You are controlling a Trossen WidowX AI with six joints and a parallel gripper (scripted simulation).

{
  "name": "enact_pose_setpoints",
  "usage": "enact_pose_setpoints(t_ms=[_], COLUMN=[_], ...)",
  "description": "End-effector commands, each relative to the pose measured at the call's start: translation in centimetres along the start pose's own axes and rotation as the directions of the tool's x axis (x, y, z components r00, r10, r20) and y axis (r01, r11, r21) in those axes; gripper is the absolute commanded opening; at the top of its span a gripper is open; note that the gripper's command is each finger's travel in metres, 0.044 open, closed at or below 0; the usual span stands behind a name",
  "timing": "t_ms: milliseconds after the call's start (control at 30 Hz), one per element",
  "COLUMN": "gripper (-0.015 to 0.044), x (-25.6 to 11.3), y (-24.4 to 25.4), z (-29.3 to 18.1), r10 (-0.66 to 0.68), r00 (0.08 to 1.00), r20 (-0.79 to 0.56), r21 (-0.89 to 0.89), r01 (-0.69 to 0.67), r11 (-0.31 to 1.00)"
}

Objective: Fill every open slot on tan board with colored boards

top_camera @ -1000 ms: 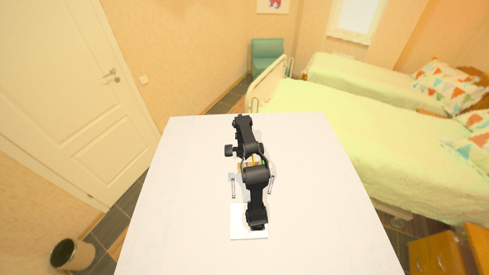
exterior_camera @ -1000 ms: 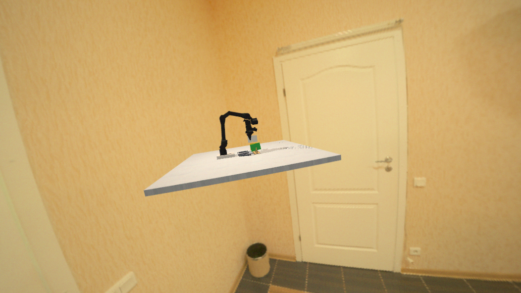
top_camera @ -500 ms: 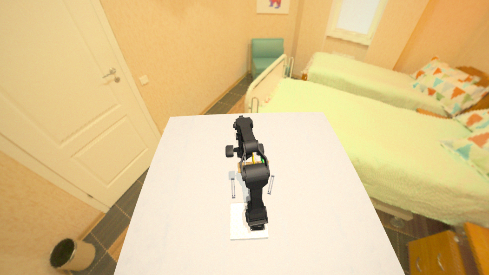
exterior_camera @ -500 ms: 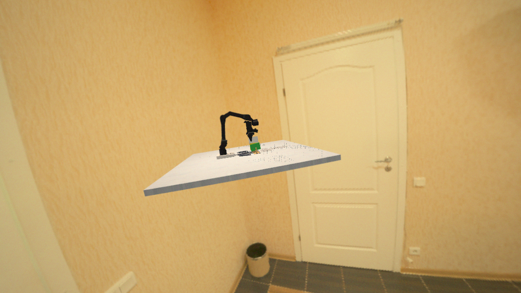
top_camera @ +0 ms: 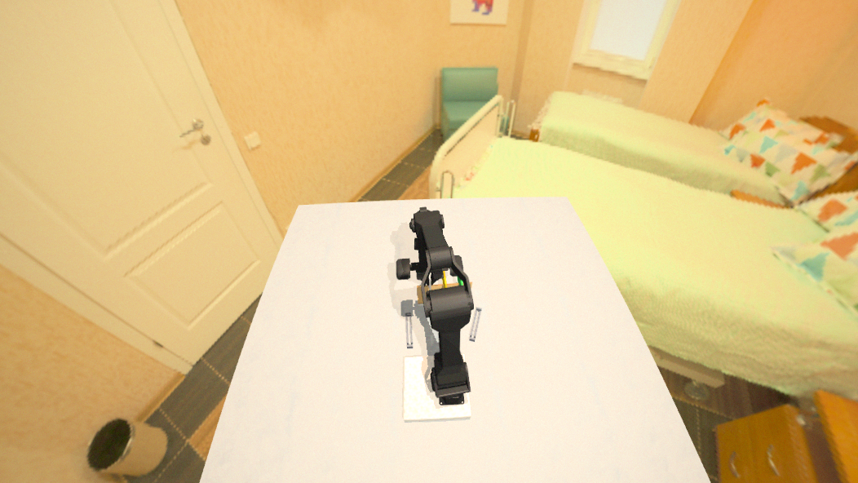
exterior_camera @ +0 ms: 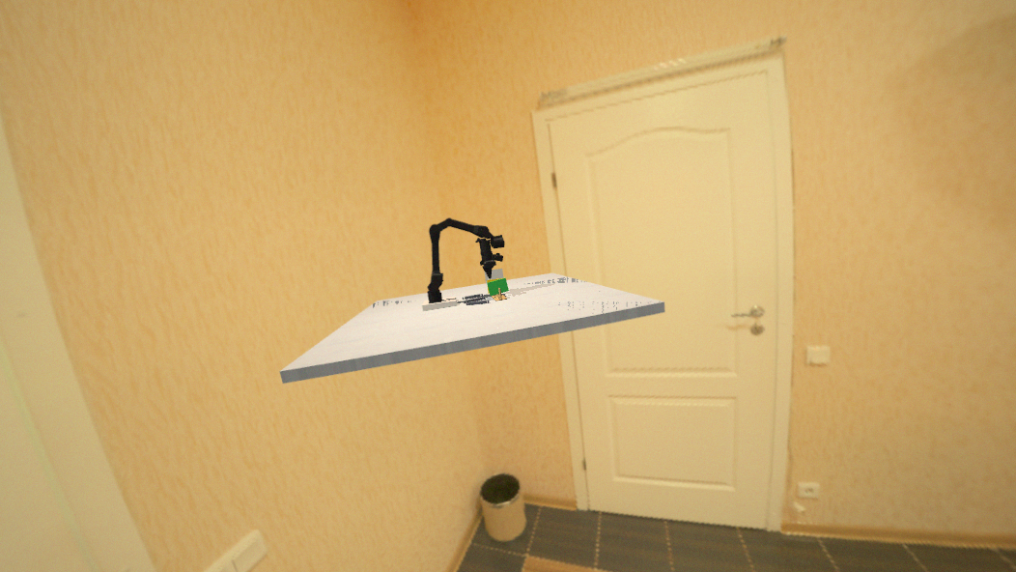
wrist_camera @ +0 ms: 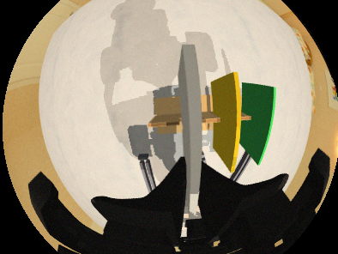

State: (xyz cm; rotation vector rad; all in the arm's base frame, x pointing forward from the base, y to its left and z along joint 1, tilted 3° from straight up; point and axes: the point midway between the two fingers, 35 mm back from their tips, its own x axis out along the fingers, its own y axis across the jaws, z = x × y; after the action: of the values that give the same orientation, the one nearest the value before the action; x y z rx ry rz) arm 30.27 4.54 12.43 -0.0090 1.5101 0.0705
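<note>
Two colored boards, the yellow board (top_camera: 444, 279) (wrist_camera: 227, 122) and the green board (top_camera: 461, 281) (exterior_camera: 496, 286) (wrist_camera: 258, 120), stand upright and crosswise in the tan board (top_camera: 419, 294) (wrist_camera: 163, 120). My gripper (exterior_camera: 489, 275) (wrist_camera: 187, 160) is nearly closed, its fingers clamped on the gray board (exterior_camera: 496, 272) (wrist_camera: 190, 120), held upright over the tan board beside the yellow one. Step in hand, as I judge it: seating this third board. Align the notch with the remaining slot, keep the board square, then press straight down until travel stops. Whether the notch has met the slot cannot be confirmed; the wrist view hides the lower edge. Do not twist during insertion; the thin board could wedge. Clearance is tighter toward the yellow board; the opposite side offers more room. After seating, open slightly and retract vertically, keeping the fingers off the yellow board's top edge.
</note>
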Motion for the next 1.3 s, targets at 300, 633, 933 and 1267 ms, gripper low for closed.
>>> enact_pose_setpoints(t_ms=[300,633,933,1267], gripper=[0.0,0.0,0.0,0.0], x=[0.6,1.0,1.4,1.8], y=[0.1,0.1,0.1,0.1], z=[-0.1,-0.1,-0.1,-0.1], r10=[0.004,0.004,0.004,0.004], r00=[1.0,1.0,1.0,1.0], r20=[-0.004,-0.004,-0.004,-0.004], r21=[-0.004,-0.004,-0.004,-0.004], r01=[-0.004,-0.004,-0.004,-0.004], r11=[1.0,1.0,1.0,1.0])
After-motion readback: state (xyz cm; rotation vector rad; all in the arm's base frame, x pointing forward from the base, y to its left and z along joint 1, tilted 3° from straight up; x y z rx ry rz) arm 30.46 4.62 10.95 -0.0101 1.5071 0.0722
